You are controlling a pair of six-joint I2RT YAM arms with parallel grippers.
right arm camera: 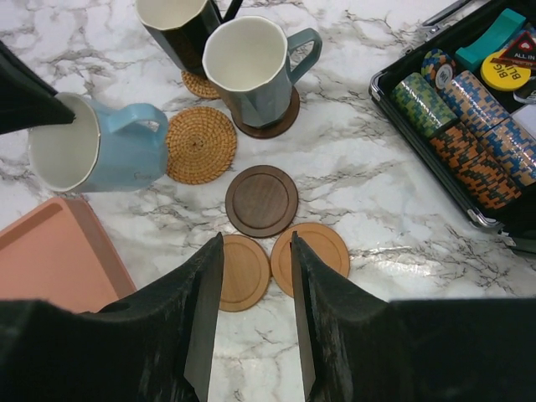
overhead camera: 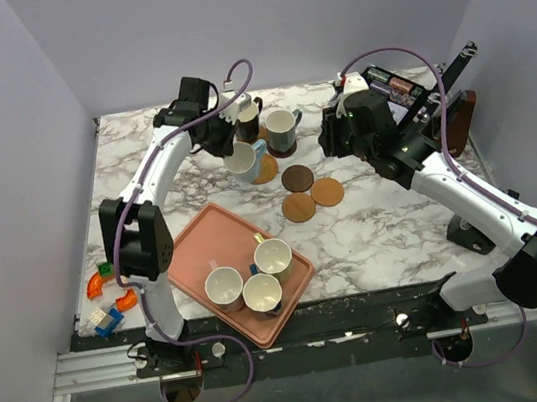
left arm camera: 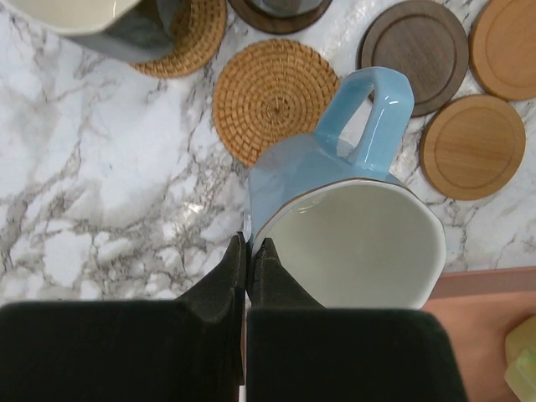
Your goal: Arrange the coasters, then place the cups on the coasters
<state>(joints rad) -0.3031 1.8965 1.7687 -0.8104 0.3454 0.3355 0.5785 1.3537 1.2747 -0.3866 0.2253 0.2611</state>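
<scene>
Beside the woven coaster (left arm camera: 272, 100), the light blue cup (left arm camera: 335, 167) is tilted, mouth toward the pink tray (overhead camera: 195, 252), handle away from the left gripper (left arm camera: 249, 251), which pinches its rim. The right gripper (right arm camera: 256, 239) stands half open and empty over the white marbled table (overhead camera: 382, 214); the walls (overhead camera: 272, 18) are pale lilac.

Counted six cups: black cup (overhead camera: 249, 118), grey-green cup (overhead camera: 283, 126), light blue cup (overhead camera: 242, 159), plus three more (overhead camera: 224, 285) (overhead camera: 273, 256) (overhead camera: 262, 293). Six coasters: two woven coasters (left arm camera: 272, 100) (left arm camera: 188, 38), two dark brown coasters (right arm camera: 261, 199) (right arm camera: 272, 126), two tan wood coasters (right arm camera: 243, 272) (right arm camera: 322, 244). One pink tray (overhead camera: 195, 247). One chip case (right arm camera: 435, 167). Toy pieces (overhead camera: 108, 321) at the table edge were too small to count.
</scene>
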